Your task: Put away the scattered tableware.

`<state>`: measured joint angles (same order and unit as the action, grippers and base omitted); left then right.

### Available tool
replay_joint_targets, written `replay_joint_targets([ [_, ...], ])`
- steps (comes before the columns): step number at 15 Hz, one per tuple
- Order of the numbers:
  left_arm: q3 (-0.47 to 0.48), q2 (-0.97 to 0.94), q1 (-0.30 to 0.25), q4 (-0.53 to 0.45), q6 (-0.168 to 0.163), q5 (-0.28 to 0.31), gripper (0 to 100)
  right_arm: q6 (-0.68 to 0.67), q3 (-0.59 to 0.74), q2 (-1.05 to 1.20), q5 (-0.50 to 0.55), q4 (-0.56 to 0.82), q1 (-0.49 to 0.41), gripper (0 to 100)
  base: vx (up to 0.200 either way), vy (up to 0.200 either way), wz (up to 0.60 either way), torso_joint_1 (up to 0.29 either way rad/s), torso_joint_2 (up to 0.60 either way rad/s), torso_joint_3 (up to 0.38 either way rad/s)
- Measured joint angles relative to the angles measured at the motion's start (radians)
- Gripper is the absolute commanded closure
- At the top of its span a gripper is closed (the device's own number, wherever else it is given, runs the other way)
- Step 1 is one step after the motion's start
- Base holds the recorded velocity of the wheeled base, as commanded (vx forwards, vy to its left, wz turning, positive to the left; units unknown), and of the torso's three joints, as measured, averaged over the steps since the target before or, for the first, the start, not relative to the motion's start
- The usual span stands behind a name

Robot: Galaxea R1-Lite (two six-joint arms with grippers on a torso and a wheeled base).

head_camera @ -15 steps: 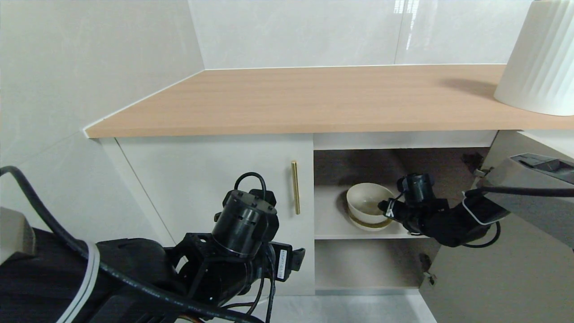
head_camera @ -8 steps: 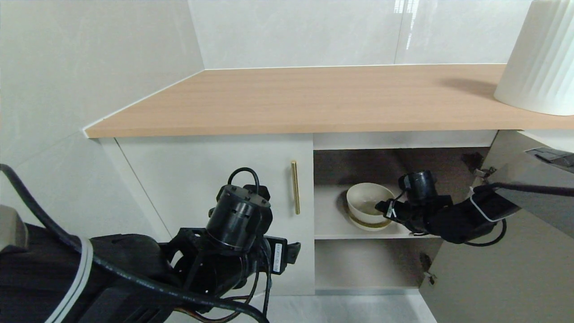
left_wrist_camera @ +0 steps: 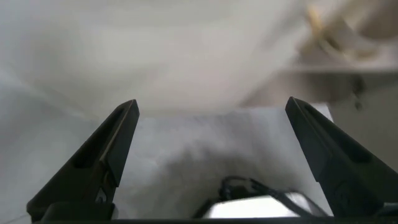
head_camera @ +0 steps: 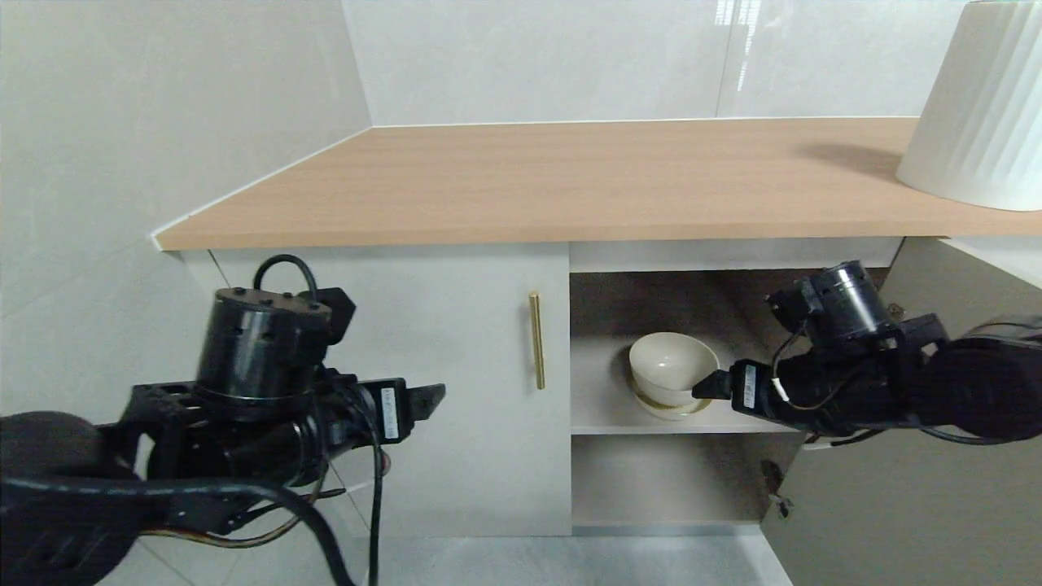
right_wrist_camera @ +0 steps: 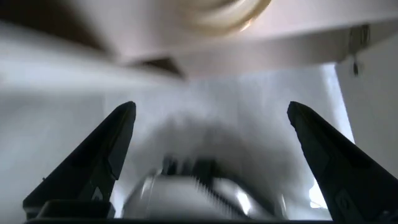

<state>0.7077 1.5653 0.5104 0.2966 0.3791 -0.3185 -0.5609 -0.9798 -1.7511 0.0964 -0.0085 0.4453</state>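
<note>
Both arms have shifted: the left gripper (head_camera: pixel 427 399) has swung up and away to the robot's left, off the closed white cupboard door (head_camera: pixel 423 325) with its slim brass handle (head_camera: pixel 535 340), and the right gripper (head_camera: pixel 705 386) has drawn back out of the cupboard and risen. The right fingertips now sit just beside the right side of the cream ceramic bowl (head_camera: pixel 672 366), overlapping its edge in the head view. That bowl stands upright on the upper shelf (head_camera: pixel 598 407) of the open white cupboard, resting in a shallow dish with a yellowish rim (head_camera: pixel 672 408). Seen from its wrist, the right gripper (right_wrist_camera: pixel 210 106) has its jaws spread wide with nothing between them, the bowl (right_wrist_camera: pixel 224 12) beyond. The left gripper (left_wrist_camera: pixel 211 102) is likewise spread wide and empty. Above, a pale wooden countertop (head_camera: pixel 570 179) carries a white ribbed vessel (head_camera: pixel 985 106) at the far right.
</note>
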Motion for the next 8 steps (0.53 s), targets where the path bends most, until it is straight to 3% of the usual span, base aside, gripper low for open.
replay_joint_targets([
  [4, -0.109, -0.157, -0.040, -0.005, -0.044, 0.001, 0, 0.066, 0.141, 0.229, -0.008, 0.115, 0.084, 0, 0.000, 0.000, 0.00, 0.000, 0.00, 0.000],
  [8, -0.141, -0.192, -0.021, -0.004, -0.046, 0.002, 0, 0.073, 0.205, 0.322, -0.013, 0.123, 0.127, 0, 0.000, 0.000, 0.00, 0.000, 0.00, 0.000],
])
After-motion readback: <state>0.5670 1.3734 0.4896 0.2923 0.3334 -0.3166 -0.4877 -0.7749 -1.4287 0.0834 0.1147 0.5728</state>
